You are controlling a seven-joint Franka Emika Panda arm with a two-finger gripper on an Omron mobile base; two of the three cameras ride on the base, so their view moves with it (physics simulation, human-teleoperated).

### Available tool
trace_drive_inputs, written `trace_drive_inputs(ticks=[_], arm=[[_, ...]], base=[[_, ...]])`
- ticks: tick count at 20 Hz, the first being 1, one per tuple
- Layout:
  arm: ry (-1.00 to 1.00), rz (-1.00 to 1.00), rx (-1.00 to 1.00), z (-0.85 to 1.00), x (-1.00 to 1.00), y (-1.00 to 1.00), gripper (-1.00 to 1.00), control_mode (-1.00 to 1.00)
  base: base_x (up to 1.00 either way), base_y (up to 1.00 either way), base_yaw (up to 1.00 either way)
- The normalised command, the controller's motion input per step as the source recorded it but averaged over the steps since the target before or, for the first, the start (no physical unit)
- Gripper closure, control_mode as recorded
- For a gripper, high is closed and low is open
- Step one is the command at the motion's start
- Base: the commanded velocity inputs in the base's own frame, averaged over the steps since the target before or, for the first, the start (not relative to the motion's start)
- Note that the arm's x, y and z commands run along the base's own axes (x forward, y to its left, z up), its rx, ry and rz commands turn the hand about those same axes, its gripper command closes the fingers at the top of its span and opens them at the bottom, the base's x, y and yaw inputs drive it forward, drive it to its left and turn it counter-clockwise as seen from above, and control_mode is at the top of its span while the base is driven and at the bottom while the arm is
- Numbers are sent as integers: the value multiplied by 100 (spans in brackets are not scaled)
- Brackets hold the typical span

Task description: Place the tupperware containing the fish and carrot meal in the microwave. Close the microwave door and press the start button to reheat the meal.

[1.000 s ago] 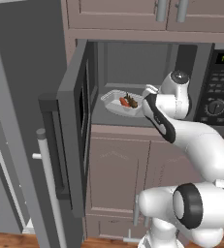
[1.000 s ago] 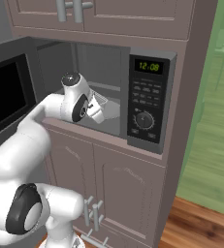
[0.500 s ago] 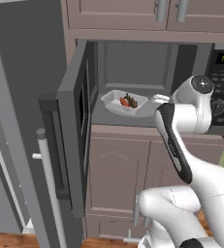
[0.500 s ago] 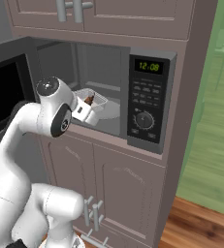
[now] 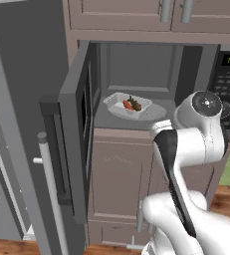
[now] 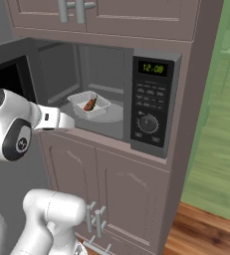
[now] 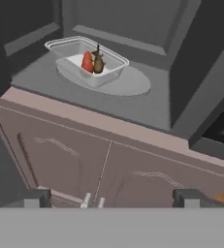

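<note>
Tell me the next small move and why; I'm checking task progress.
Probably swing the open gripper left to the door and push it shut: the tupperware already sits inside the microwave, released, and the door stands wide open.

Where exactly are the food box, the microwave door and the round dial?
tupperware (image 7: 105,73), hand view, on its near wall.
microwave door (image 5: 75,129), left base view, on its dark frame.
dial (image 6: 147,123), right base view, on the knob's face.

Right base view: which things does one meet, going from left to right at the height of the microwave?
microwave door → tupperware with the fish and carrot meal → control panel with green display → green wall
</note>
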Motion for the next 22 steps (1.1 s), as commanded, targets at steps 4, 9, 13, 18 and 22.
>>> trace_drive_inputs(ticks=[4, 9, 13, 18, 22], arm=[[10, 20, -33, 44, -84, 32, -100, -100], [2, 12, -31, 22, -58, 29, -100, -100], [-6, 5, -27, 11, -41, 28, -100, -100], [-31, 0, -22, -19, -33, 32, -100, -100], [-33, 0, -17, -5, -49, 18, -100, -100]], base=[[0, 0, 0], [0, 0, 0], [0, 0, 0], [0, 0, 0], [0, 0, 0]])
